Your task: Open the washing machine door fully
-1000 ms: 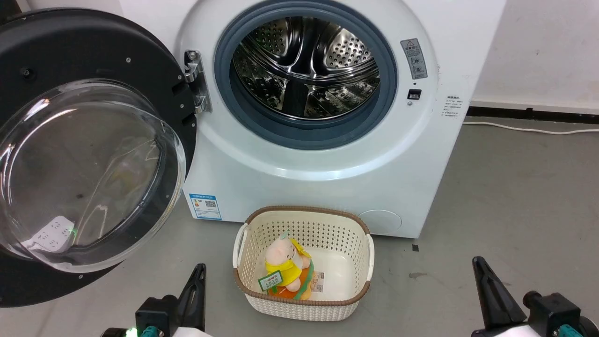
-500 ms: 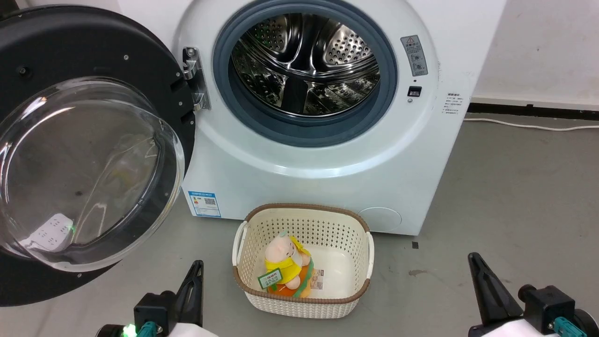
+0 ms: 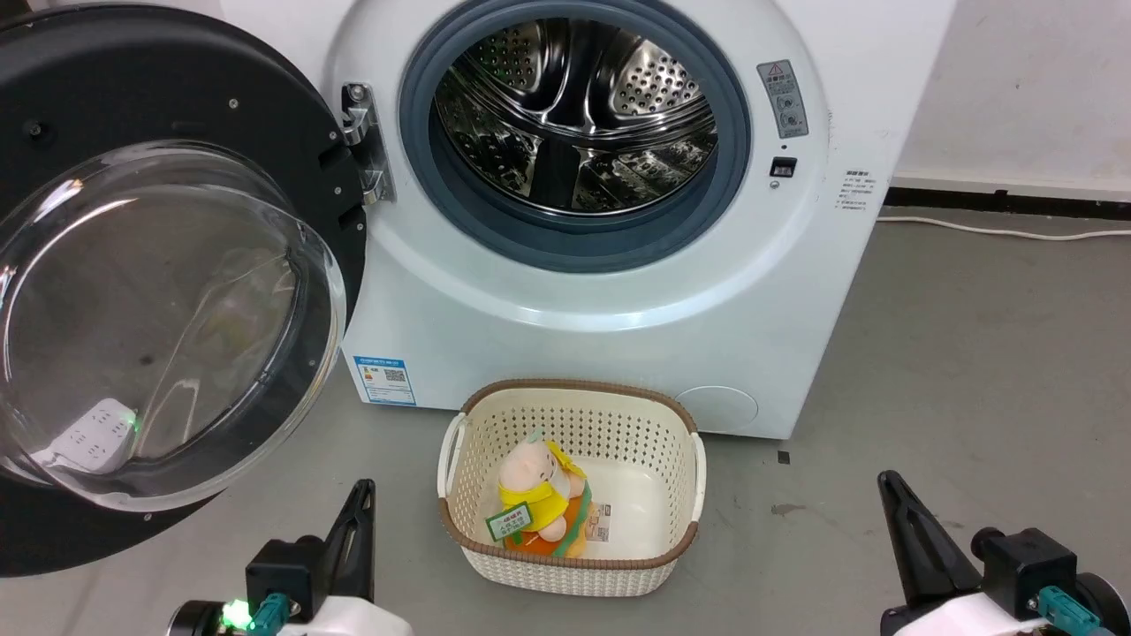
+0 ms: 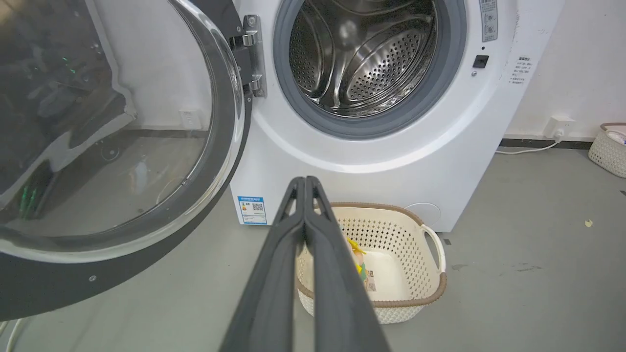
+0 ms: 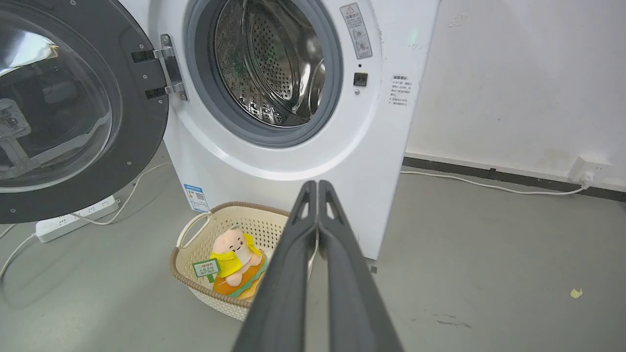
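Observation:
The washing machine door [image 3: 159, 291] is a big round black disc with a bulging clear glass bowl. It stands swung wide to the left on its metal hinge [image 3: 364, 141], well off the grey-rimmed steel drum opening [image 3: 574, 124]. The same door [image 4: 112, 146] takes up the left of the left wrist view, and the door [image 5: 73, 107] sits at the left in the right wrist view. My left gripper [image 3: 360, 495] is low at the bottom left, shut and empty, clear of the door. At the bottom right my right gripper [image 3: 888, 486] is shut too, holding nothing.
A cream perforated basket [image 3: 680, 530] with a brown rim stands on the floor before the machine, a plush toy [image 3: 535, 499] inside. A white power strip [image 5: 73, 220] and cables lie under the door. Another basket [image 4: 609, 151] sits by the right wall.
The whole head view has shifted slightly, so the camera moved. Both grippers sit a little higher and further left in it. The door stays wide open.

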Available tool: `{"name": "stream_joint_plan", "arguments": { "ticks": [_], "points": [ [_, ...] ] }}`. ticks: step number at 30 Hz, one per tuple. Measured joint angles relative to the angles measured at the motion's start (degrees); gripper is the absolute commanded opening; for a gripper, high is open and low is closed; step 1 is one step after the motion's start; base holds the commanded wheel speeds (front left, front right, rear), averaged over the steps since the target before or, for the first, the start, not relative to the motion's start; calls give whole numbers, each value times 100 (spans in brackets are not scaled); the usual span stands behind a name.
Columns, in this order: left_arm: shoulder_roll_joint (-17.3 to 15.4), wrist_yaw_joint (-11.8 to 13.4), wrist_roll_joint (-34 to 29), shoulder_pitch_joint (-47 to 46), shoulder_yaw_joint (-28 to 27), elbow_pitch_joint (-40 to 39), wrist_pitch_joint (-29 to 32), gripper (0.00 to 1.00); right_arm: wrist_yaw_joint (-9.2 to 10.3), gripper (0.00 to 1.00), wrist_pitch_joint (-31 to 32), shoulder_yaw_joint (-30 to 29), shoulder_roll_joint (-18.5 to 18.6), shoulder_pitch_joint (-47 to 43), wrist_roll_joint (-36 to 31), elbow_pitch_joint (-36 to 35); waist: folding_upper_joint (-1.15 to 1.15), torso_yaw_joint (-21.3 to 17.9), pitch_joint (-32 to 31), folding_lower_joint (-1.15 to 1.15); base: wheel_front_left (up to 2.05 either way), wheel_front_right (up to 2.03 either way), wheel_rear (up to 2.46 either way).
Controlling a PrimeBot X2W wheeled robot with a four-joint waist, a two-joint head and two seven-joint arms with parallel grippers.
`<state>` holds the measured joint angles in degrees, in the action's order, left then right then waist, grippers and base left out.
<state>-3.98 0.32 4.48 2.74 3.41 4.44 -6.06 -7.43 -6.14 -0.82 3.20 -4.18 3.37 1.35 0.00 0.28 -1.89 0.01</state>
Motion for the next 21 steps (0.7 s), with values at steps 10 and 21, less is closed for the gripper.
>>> {"name": "stream_joint_plan", "arguments": {
  "ticks": [10, 21],
  "points": [
    [16, 0, -92, -47, -53, -73, 110, 0, 0, 0, 122, 13, 0, 65, -76, -12, 0, -5, 37, -1, 0, 0, 0],
    [65, 0, -181, -69, -115, -160, 250, 0, -1, 0, 255, 26, -1, 130, -147, -30, 0, -12, 78, -1, 0, 0, 0]
  ]
}}
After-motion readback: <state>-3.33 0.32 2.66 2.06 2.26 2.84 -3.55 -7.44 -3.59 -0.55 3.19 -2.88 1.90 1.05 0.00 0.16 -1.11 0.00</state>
